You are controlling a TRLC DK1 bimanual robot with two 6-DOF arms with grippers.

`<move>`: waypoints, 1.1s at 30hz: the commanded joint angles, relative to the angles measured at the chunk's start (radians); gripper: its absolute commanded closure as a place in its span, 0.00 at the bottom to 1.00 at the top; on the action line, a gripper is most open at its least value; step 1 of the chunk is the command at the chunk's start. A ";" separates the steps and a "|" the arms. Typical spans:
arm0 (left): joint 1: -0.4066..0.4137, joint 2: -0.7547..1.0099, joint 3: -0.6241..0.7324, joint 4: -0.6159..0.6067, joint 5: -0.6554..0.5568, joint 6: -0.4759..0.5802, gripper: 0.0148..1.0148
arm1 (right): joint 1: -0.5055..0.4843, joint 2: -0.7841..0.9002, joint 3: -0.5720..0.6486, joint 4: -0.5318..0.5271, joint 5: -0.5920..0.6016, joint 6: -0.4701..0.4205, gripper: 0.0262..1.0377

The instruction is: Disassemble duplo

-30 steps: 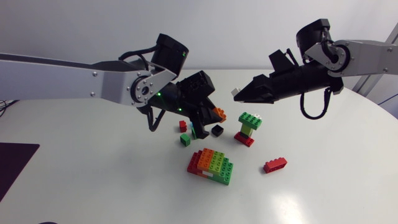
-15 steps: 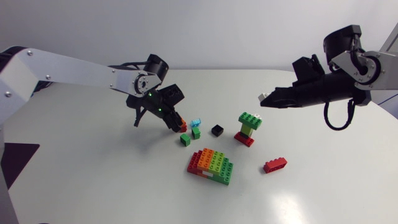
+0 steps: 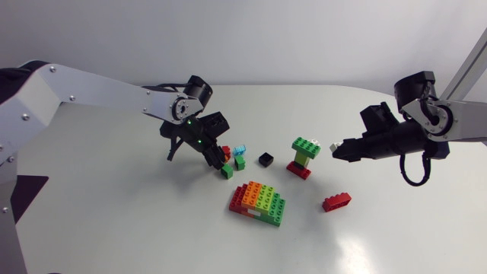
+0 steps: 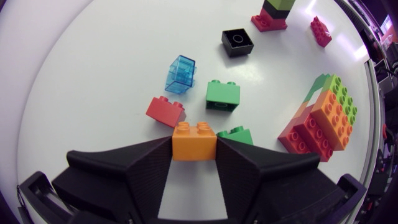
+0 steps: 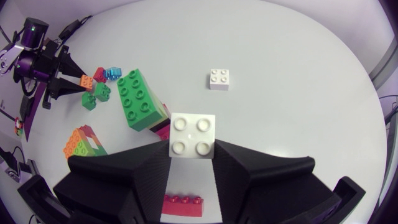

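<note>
Orange plastic brick (image 4: pixel 194 135) sits clenched in the left claw (image 4: pixel 193 149), low near the stepped multicoloured stack (image 3: pixel 259 204) (likely for dropping off); right claw (image 5: pixel 193 152) grips a white square brick (image 5: pixel 193 133).

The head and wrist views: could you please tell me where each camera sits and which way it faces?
Head view: fixed above the table, looking down; left arm and right arm enter from the sides.
Left wrist view: on left arm's last link, looking down past the left end effector holding an orange brick.
Right wrist view: on right arm's last link, facing across the table; right end effector grips a white brick.
Shared: all show the green-topped tower.
</note>
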 commanded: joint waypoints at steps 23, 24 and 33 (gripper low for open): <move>-0.070 -0.256 -0.060 0.092 0.127 -0.021 0.05 | -0.037 0.292 0.005 0.009 0.005 -0.104 0.27; -0.075 -0.258 -0.064 0.098 0.139 -0.021 0.05 | -0.037 0.274 0.007 0.007 0.005 -0.107 0.21; -0.101 -0.258 -0.107 0.170 0.145 -0.019 0.05 | 0.016 0.062 0.016 -0.014 0.004 -0.136 0.11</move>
